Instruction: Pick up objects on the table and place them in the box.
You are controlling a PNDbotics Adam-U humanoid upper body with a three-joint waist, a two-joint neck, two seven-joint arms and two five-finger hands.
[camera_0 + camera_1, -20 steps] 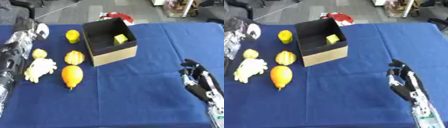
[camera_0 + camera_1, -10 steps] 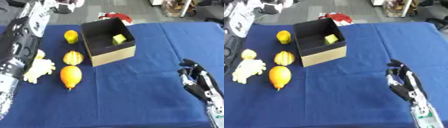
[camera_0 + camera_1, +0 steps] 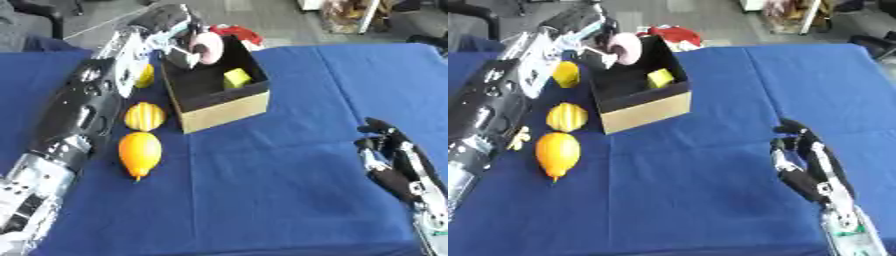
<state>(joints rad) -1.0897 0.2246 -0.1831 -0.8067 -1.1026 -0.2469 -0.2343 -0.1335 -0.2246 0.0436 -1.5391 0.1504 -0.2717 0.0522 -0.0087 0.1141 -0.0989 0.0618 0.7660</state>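
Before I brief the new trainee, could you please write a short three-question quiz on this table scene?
1. True or false: the left hand holds a pink round object over the box.
2. What already lies inside the box? A) a yellow-green block B) a red cup C) nothing
3. Fill in: the right hand rests idle near the lower ____ corner.

Key: 1 true; 2 A; 3 right.
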